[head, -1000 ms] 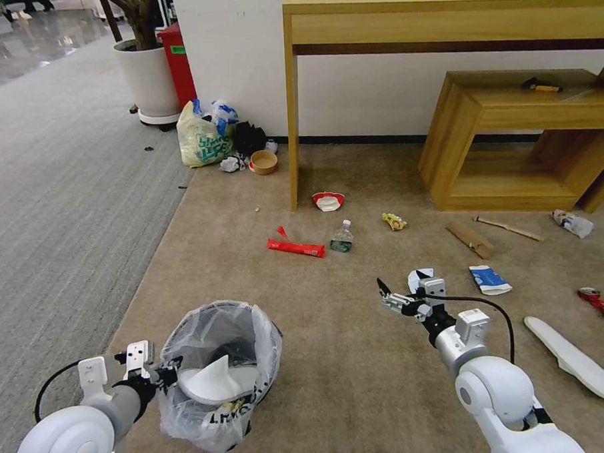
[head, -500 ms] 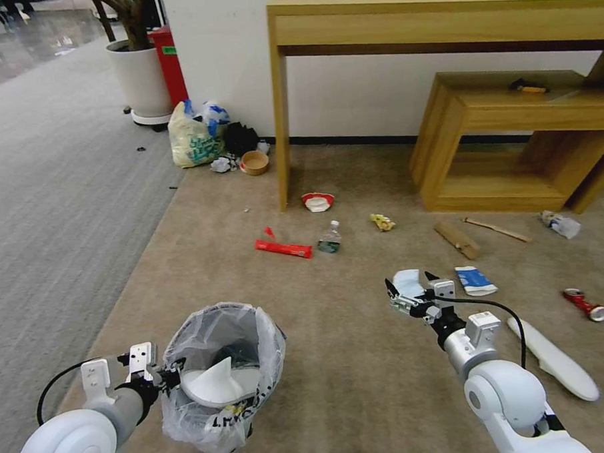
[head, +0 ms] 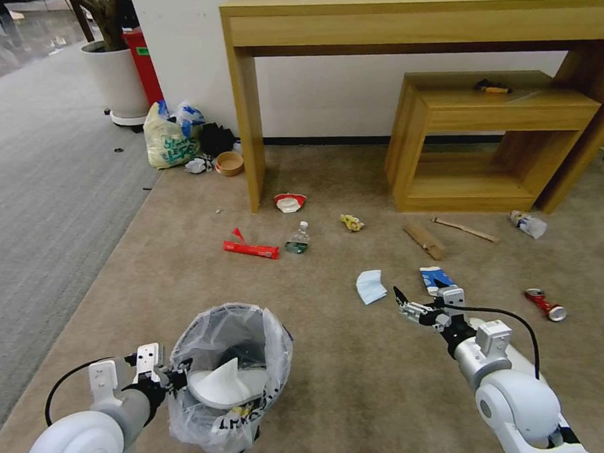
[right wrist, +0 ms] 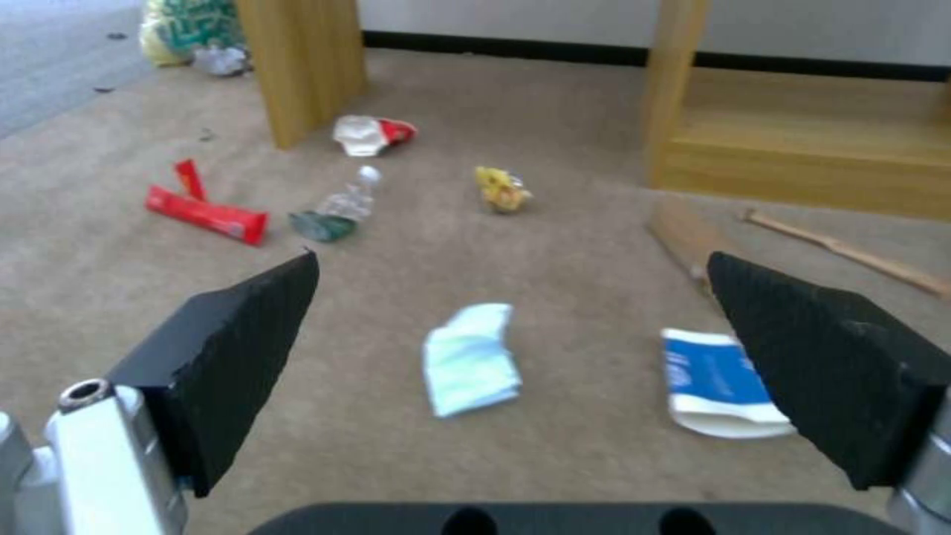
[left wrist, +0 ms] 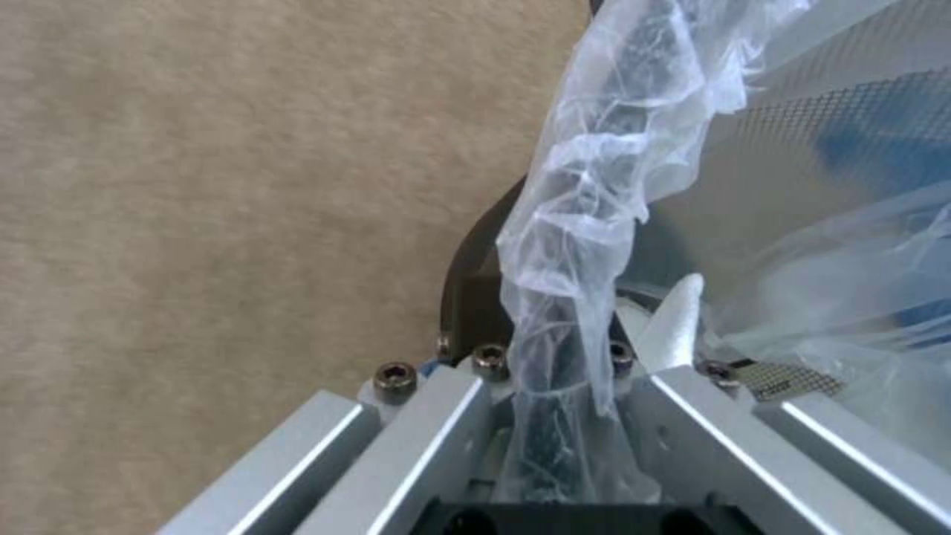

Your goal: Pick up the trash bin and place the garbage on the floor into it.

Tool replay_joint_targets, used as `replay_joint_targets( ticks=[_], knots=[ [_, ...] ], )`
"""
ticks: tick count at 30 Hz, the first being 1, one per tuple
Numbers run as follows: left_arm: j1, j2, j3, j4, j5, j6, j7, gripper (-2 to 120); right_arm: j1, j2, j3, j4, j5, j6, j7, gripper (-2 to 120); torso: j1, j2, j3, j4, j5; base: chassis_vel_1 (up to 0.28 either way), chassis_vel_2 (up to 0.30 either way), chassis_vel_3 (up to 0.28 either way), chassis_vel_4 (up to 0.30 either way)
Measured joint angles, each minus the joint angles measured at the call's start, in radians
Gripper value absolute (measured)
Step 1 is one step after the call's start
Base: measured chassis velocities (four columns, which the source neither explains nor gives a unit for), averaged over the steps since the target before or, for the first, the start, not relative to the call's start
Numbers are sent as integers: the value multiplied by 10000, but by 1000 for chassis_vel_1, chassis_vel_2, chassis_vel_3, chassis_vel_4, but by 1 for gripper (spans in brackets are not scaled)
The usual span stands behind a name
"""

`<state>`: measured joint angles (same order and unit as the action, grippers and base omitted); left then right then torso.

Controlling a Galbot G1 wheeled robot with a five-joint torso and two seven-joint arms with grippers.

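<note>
**Head view: bin gripped, mask on the carpet**

Left gripper (head: 167,378) is clamped on the trash bin (head: 230,380) rim near the floor's (head: 336,392) front-left. Right gripper (right wrist: 515,357) hangs wide open, empty, to the right and short of the blue mask (right wrist: 471,359).

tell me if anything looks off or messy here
Litter is strewn over the carpet: a blue mask, carton, crushed red can, red wrapper and plastic bottle. The trash bin, gripped at its rim by the left end effector, holds a white slipper. The right end effector hangs open.
</note>
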<state>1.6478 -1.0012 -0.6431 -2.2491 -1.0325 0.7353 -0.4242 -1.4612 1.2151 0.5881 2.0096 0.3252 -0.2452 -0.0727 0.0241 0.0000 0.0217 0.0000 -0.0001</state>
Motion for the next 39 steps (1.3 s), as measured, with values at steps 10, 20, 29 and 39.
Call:
replay_joint_targets(
  ticks=[10,20,29,39],
  knots=[
    [2,-93,200,39,166,0,-10,0,-382,23,541,-505,-186,362,-427,100,0,0,1,0,3,-206,-193,207,180],
    [8,-150,317,51,235,0,-16,0,-418,90,740,-1960,-440,602,-844,100,0,0,0,0,-1,-185,-167,179,183],
    [109,-148,233,-34,232,0,-15,0,198,239,563,-4342,-798,720,-1139,100,0,0,0,-1,-4,-74,-73,67,60],
    [98,-114,270,13,236,0,-21,0,894,505,215,-6170,-1210,744,-1419,100,1,0,1,-1,-4,0,0,0,0]
  ],
)
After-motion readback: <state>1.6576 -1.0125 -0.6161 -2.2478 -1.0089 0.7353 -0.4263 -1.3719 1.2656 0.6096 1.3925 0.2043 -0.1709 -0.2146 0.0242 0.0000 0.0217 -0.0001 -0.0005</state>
